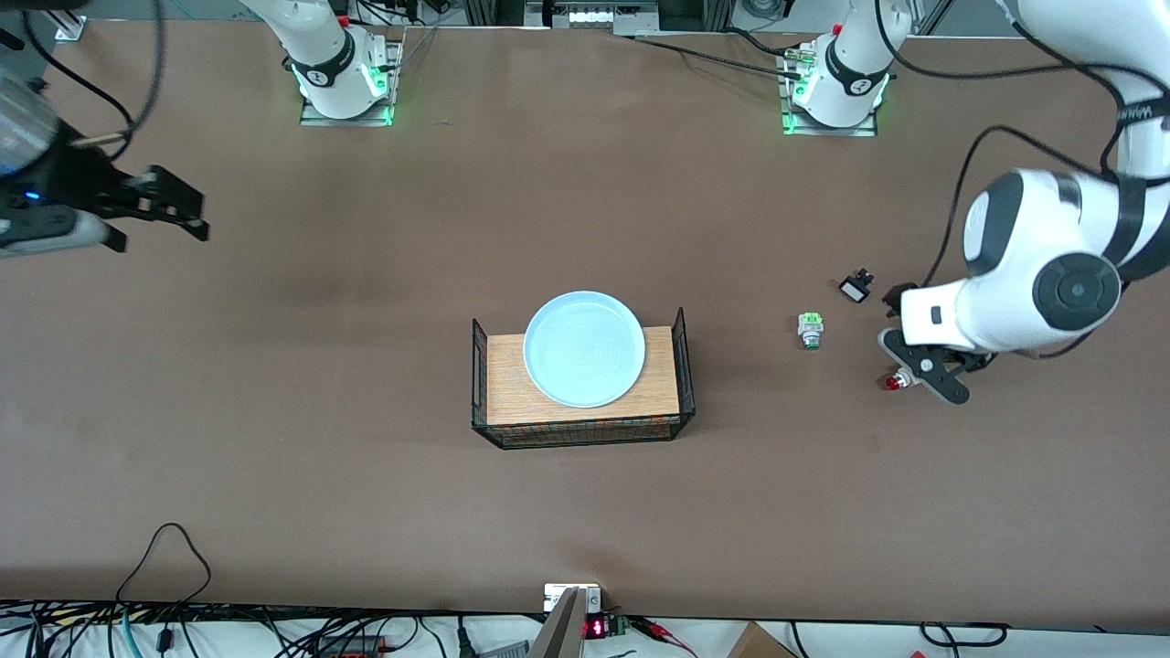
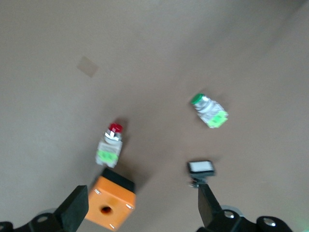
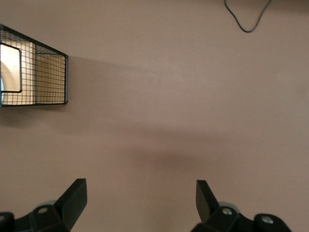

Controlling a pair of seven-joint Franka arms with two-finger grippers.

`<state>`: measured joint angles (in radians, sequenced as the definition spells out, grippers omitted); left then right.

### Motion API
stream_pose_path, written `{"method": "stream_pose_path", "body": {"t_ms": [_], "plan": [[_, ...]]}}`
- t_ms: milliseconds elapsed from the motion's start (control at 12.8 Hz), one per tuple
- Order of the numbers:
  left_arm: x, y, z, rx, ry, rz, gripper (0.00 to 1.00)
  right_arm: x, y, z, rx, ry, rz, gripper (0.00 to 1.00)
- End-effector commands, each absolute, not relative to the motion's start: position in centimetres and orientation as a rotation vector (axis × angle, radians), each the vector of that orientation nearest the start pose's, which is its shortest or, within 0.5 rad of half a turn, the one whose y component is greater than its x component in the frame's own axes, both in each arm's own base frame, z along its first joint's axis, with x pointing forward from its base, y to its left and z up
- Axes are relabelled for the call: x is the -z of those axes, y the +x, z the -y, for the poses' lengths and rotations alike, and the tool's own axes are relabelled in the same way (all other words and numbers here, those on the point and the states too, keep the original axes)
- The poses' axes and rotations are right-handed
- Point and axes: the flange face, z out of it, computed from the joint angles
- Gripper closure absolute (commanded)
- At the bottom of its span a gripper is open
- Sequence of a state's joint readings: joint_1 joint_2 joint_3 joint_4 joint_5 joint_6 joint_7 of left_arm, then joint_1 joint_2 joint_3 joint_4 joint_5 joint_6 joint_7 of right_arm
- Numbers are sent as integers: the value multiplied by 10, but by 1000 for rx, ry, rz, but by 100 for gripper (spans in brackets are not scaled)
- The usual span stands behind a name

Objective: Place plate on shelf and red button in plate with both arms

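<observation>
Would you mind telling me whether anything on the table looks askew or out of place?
Slightly. The round pale-blue plate sits on the wooden board in the black wire basket, its rim overhanging the board's back edge. The red-capped push-button and green-capped push-button lie tipped on their sides under the open left gripper. The right gripper waits open.

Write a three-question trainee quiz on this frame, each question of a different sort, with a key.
1. True or false: the plate lies on the wooden board in the wire basket.
2. Which gripper hangs over the red button? A) left gripper B) right gripper
3. Fill in: the green-capped button lies on the ____, between the basket and the red button.

Key: 1 true; 2 A; 3 table. Both grippers are open, and the right one waits over the table at its arm's end.
</observation>
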<state>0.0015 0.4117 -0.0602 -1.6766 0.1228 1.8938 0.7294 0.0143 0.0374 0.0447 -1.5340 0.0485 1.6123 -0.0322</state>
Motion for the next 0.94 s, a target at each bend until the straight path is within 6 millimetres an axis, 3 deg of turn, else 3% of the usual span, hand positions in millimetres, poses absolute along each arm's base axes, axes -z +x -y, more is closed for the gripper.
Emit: {"method": "stream_pose_path", "body": {"t_ms": [0,78,234,391,547,859], "plan": [[-295,655,-15,-296,-2756,-1467,0,-605,563,-28,36,-3066,70,0],[-277,653,-27,-260,-2734,-1517,0,-595,563,-28,41,-3067,64,0],[-245,636,-25,-223,-2709,-1566,0,-595,552,-28,38,-3081,43,0],[-225,625,-34,-167,-2699,-1572,0,-595,535,-24,46,-3110,8,0],[-206,620,-39,-164,-2690,-1601,0,-597,531,-24,88,-3130,-60,0],[-194,622,-45,-120,-2647,-1658,0,-605,526,-31,83,-3130,-72,0]]}}
